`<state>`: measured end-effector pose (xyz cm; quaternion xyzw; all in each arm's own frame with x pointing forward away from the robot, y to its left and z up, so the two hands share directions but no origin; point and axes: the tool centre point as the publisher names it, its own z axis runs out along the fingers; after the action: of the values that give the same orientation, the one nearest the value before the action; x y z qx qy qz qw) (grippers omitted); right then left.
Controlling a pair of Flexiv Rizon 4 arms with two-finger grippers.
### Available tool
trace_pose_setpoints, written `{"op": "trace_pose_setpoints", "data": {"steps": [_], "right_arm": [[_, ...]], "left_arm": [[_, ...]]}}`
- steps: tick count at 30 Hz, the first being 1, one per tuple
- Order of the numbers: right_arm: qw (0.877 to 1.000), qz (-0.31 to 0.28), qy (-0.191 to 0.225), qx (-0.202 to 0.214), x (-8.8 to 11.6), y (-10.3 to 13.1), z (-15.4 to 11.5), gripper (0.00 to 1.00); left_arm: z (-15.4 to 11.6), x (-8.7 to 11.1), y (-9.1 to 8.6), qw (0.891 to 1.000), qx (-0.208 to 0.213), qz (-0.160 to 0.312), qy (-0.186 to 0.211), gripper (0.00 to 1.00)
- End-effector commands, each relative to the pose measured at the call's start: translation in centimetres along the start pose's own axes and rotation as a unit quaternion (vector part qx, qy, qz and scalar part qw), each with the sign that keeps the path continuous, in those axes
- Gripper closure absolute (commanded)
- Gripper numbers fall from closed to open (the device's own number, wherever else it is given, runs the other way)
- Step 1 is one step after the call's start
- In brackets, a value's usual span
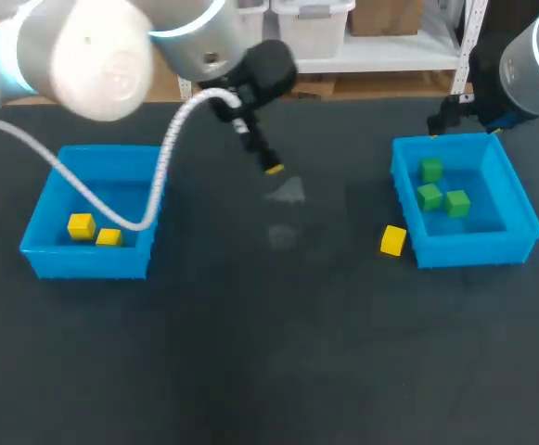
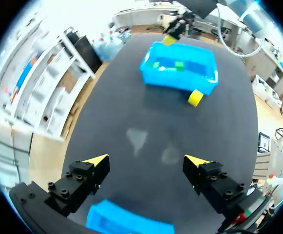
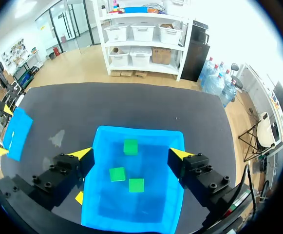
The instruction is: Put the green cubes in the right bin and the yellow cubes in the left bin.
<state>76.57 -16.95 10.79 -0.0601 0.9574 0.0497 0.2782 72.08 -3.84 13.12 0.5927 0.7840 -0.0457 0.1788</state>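
Two yellow cubes (image 1: 81, 225) (image 1: 109, 237) lie in the left blue bin (image 1: 88, 262). Three green cubes (image 1: 430, 170) (image 1: 428, 196) (image 1: 456, 203) lie in the right blue bin (image 1: 473, 248). One more yellow cube (image 1: 392, 240) sits on the table against that bin's left wall, also seen as the yellow cube (image 2: 195, 98) and the yellow cube (image 3: 79, 197). My left gripper (image 1: 271, 167) (image 2: 147, 162) hangs open and empty over the table's back middle. My right gripper (image 1: 441, 123) (image 3: 131, 154) stands open and empty above the right bin's far side, the green cubes (image 3: 117, 173) below it.
The table top is dark and bare between the bins. In the left wrist view the right bin (image 2: 178, 80) lies ahead and the left bin (image 2: 126, 222) under the wrist. A white cable from my left arm hangs over the left bin.
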Motion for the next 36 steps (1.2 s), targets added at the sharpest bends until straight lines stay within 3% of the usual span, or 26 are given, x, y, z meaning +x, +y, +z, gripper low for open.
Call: {"op": "trace_pose_setpoints", "data": {"steps": [1,8,16,36], "right_arm": [[1.000,0.001,-0.004,0.002,0.2,0.1,-0.1,0.00],[1.000,0.001,-0.004,0.002,0.2,0.1,-0.1,0.00],[1.000,0.001,-0.004,0.002,0.2,0.1,-0.1,0.00],[1.000,0.001,-0.004,0.002,0.2,0.1,-0.1,0.00]], "left_arm": [[2.3,-5.8,-1.0,0.999,0.008,0.035,-0.004,0.00],[5.1,-8.4,-4.1,0.997,0.016,0.081,-0.009,0.00],[6.9,-10.7,-6.5,0.996,0.005,0.063,-0.056,0.00],[8.6,-12.0,-9.0,0.997,0.011,0.023,-0.067,0.00]]}}
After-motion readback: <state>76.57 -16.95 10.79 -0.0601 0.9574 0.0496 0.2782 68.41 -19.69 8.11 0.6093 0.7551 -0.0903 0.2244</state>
